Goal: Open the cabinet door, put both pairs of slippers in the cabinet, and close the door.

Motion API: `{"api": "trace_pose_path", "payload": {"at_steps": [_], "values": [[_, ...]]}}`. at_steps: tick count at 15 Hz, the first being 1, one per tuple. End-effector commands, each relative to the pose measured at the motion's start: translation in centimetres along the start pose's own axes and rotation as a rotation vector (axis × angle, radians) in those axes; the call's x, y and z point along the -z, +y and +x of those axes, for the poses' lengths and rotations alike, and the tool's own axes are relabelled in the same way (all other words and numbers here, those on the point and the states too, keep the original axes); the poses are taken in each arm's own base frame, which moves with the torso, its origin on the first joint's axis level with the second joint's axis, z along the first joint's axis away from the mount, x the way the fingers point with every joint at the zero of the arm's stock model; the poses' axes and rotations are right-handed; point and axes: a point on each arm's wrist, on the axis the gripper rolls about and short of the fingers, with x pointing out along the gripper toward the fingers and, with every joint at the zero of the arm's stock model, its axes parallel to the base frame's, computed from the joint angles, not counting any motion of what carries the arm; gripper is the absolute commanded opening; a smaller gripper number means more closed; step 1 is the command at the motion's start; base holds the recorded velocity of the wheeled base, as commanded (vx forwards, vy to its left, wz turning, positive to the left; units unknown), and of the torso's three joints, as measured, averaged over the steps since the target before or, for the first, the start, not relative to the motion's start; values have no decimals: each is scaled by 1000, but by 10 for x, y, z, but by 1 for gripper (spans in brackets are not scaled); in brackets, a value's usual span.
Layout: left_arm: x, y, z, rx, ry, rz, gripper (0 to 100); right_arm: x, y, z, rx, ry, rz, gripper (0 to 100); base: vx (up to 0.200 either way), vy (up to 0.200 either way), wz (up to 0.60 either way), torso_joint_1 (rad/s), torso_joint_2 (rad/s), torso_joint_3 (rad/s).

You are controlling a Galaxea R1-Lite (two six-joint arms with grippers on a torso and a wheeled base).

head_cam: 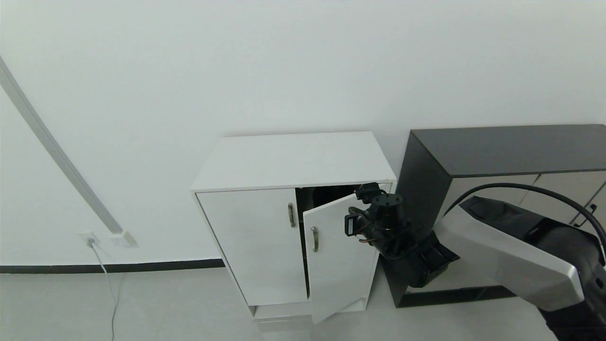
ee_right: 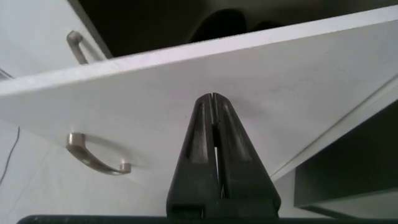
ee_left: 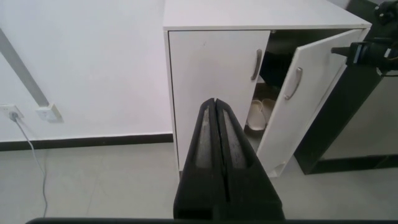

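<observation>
Now against the half-open cabinet door [head_cam: 338,255], with right gripper [ee_right: 213,98] fingers closed, empty; left gripper [ee_left: 214,102] closed too. Could skid off the smooth panel, leaving it ajar.

Soft, even indoor light, bright and almost shadowless.
The white wall [head_cam: 284,71] looks flat and pale; the cabinet [head_cam: 293,161] is deep in shade inside, behind its half-open door [head_cam: 338,265], the slippers [ee_left: 256,115] dimly lit there, and the dark sideboard [head_cam: 511,147] shows a pale reflection on its front.
</observation>
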Motion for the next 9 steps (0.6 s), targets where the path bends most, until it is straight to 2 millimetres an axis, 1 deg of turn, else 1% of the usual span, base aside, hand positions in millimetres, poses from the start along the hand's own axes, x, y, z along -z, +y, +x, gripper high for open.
{"api": "trace_pose_path", "payload": {"at_steps": [1,9], "values": [[0,0,0,0,0,0,0,7,-6,11,14,-8,3,0,0,0,0,0,0,0],[0,0,0,-1,0,0,0,9,-17,33,40,-60,17,0,0,0,0,0,0,0]]}}
